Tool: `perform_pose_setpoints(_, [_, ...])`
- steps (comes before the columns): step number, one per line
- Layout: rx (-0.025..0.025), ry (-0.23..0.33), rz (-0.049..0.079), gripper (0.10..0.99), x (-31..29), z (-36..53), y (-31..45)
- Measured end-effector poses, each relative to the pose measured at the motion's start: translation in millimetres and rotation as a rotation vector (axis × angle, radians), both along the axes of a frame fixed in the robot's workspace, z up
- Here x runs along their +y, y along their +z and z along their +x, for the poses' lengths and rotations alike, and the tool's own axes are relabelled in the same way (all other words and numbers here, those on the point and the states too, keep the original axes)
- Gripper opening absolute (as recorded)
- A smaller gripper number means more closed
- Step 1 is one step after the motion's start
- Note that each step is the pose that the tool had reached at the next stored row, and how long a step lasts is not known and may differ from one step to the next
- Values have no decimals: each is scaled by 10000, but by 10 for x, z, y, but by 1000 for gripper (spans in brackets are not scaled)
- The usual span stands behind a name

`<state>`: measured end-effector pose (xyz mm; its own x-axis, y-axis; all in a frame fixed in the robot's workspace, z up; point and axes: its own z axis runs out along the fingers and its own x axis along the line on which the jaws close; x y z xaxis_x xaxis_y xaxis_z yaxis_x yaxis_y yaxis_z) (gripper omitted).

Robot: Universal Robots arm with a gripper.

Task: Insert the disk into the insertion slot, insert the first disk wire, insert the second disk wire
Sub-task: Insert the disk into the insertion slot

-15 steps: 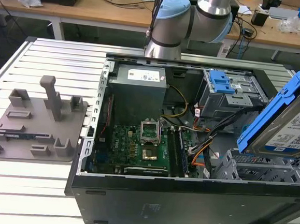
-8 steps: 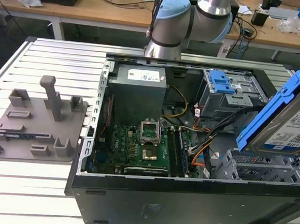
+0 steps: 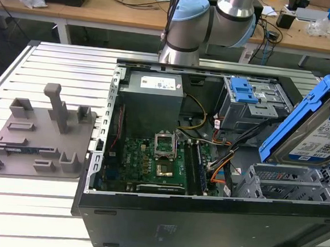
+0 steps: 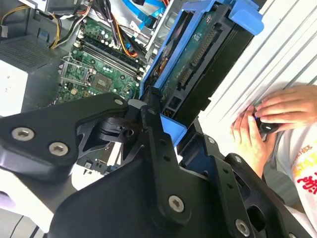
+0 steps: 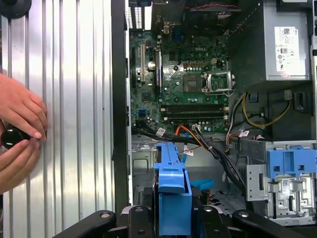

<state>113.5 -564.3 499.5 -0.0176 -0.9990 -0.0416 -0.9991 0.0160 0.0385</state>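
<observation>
As the pincer (image 5: 172, 220) grips the disk (image 3: 318, 141), it tilts above the slot (image 3: 286, 187).

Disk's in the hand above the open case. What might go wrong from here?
1. The disk hangs tilted in the hand above the insertion slot; a corner may catch the cage edge.
2. Loose cables beside the slot may snag.
3. A person's hands lie close to the held disk; a swing might hit them.
</observation>
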Motion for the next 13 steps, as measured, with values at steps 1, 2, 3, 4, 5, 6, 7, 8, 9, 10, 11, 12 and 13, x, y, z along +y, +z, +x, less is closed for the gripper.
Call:
perform_pose_setpoints(1, [0, 0, 0, 365, 0, 0, 0])
perform_pose_setpoints(2, [0, 1, 1, 365, 0, 0, 0])
perform_pose_setpoints(3, [1, 1, 2, 365, 0, 0, 0])
perform_pose_setpoints(4, [0, 1, 3, 365, 0, 0, 0])
perform_pose_setpoints(5, [-2, 2, 2, 365, 0, 0, 0])
perform_pose_setpoints(6, [-17, 3, 3, 365, 0, 0, 0])
perform_pose_setpoints(7, [-39, 2, 2, 365, -1, -2, 0])
perform_pose_setpoints(8, [-88, 0, 2, 365, -1, -4, 0])
perform_pose_setpoints(9, [-149, 1, 2, 365, 0, -4, 0])
perform_pose_setpoints(10, [-193, 2, 3, 365, 0, -5, -1])
perform_pose_setpoints(11, [-249, 2, 3, 365, 0, -6, -1])
perform_pose_setpoints(12, [-319, 2, 3, 365, 0, -9, -1])
perform_pose_setpoints(13, [-384, 3, 2, 365, 0, -11, -1])
